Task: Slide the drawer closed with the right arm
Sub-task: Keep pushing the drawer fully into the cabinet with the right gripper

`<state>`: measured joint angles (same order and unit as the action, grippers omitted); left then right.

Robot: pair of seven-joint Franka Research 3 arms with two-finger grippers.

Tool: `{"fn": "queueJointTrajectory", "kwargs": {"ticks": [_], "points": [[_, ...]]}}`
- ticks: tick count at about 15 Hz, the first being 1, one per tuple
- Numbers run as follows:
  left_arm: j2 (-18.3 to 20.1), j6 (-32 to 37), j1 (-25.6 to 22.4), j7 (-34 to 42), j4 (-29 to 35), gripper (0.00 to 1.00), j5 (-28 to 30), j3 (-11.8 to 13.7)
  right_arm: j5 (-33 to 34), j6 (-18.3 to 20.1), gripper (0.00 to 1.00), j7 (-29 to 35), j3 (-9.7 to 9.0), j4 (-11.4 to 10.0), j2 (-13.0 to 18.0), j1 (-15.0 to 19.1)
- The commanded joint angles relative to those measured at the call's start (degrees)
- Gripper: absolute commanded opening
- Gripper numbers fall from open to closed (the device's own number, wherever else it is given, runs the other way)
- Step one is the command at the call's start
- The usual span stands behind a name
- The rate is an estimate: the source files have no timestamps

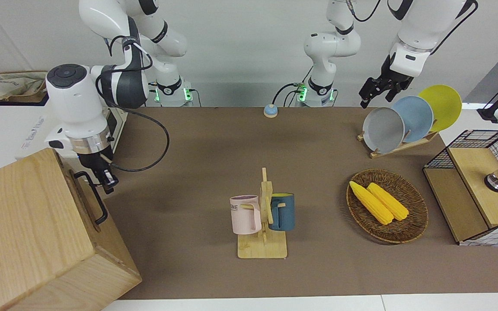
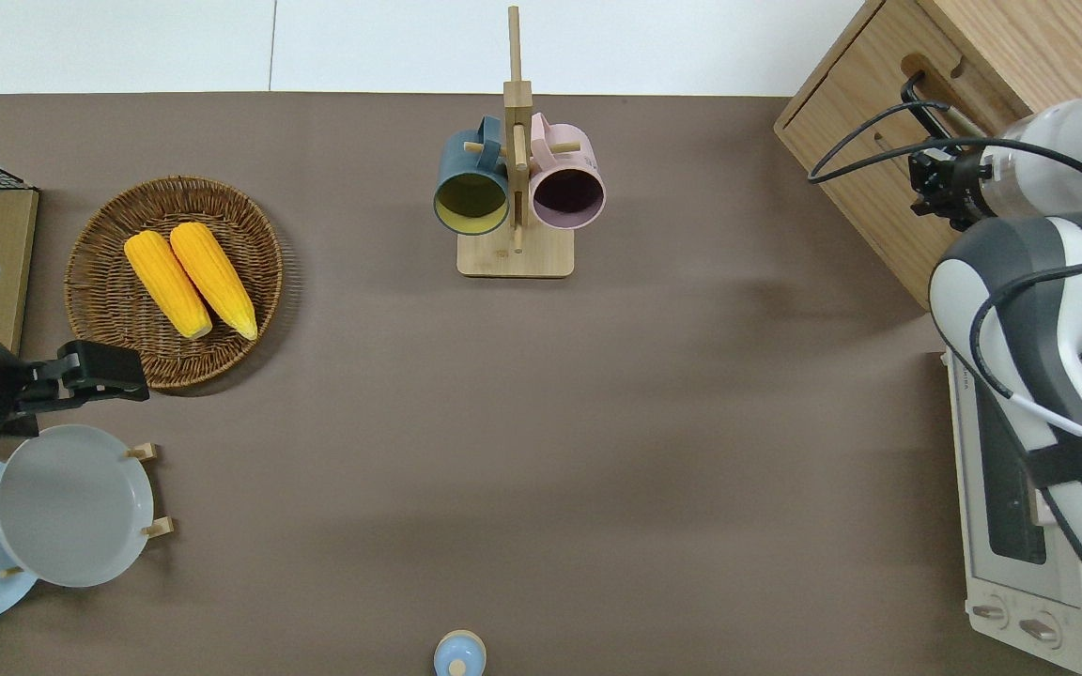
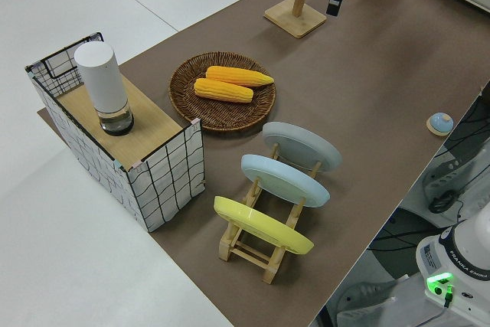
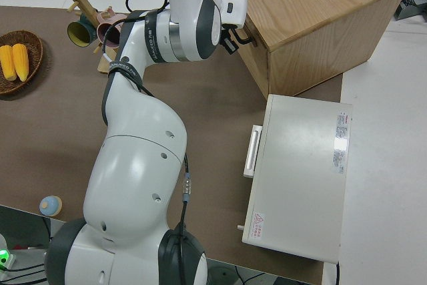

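1. The right gripper (image 1: 107, 179) is hanging right at the black bar handle (image 1: 95, 199) on the drawer (image 2: 879, 169), which sits in the front of the pale wooden cabinet (image 1: 28, 229) at the right arm's end of the table, at the edge farthest from the robots.
2. I'm judging the drawer to be rigid and fairly light on its runners; a flat push on the wood front or against the handle should do (no pinch needed), and the metal bar could be slick.
3. The drawer front is looking nearly flush with the cabinet face, so little travel seems left.
4. Whether the right gripper's fingers are parted or pressed together, I cannot tell. The left arm is parked, its gripper (image 2: 95, 374) wide open.
5. Nothing is standing between gripper and drawer. The white toaster oven (image 4: 297, 178) is sitting just beside the cabinet, nearer the robots, and the arm's black cable (image 1: 154, 142) is looping close by, which might snag.
6. The mug stand (image 1: 263, 224), corn basket (image 1: 386, 206) and plate rack (image 1: 398, 147) are sitting well apart.
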<state>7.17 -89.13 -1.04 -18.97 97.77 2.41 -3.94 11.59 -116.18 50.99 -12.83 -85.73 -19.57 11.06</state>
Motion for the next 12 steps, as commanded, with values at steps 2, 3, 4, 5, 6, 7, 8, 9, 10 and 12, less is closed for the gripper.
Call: {"fn": "queueJointTrajectory", "kwargs": {"ticks": [2,3,4,5,6,7,8,9,10,12], "points": [[0.48,0.97,0.07,0.51,-0.21,0.99,0.05,0.25,0.19,4.37,0.0,0.69,-1.06,-4.17,5.58,-2.79],[0.48,0.89,0.07,0.6,-0.21,0.99,0.05,0.25,0.01,5.25,0.0,0.34,-0.97,-5.23,6.9,-3.84],[0.48,0.97,0.07,0.51,-0.21,0.99,0.05,0.25,0.01,6.48,0.0,-0.97,-1.06,-6.02,8.13,-4.55],[0.48,0.89,0.07,0.51,-0.21,0.99,0.05,0.25,-0.08,8.23,0.0,-4.03,-0.97,-6.47,9.1,-5.86],[0.48,0.97,0.07,0.51,-0.21,0.99,0.05,0.25,-0.17,9.99,0.0,-7.45,-0.97,-6.91,10.24,-6.48],[0.48,0.97,0.07,0.51,-0.21,0.99,0.05,0.25,-0.69,11.48,0.0,-10.79,-0.97,-7.26,11.3,-6.84],[0.48,0.89,0.07,0.51,-0.21,0.99,0.05,0.25,-2.43,13.41,0.027,-15.79,-0.89,-7.26,12.52,-7.45],[0.48,0.97,0.07,0.6,-0.21,0.99,0.05,0.25,-3.06,14.82,0.079,-19.32,-0.88,-7.26,13.41,-7.54],[0.48,0.97,0.07,0.51,-0.21,0.99,0.05,0.25,-3.33,16.58,0.17,-22.57,-0.88,-7.26,14.2,-7.54],[0.48,0.89,0.07,0.51,-0.21,0.99,0.05,0.25,-4.64,19.66,0.455,-27.16,-0.88,-7.26,15.78,-7.81]]}}
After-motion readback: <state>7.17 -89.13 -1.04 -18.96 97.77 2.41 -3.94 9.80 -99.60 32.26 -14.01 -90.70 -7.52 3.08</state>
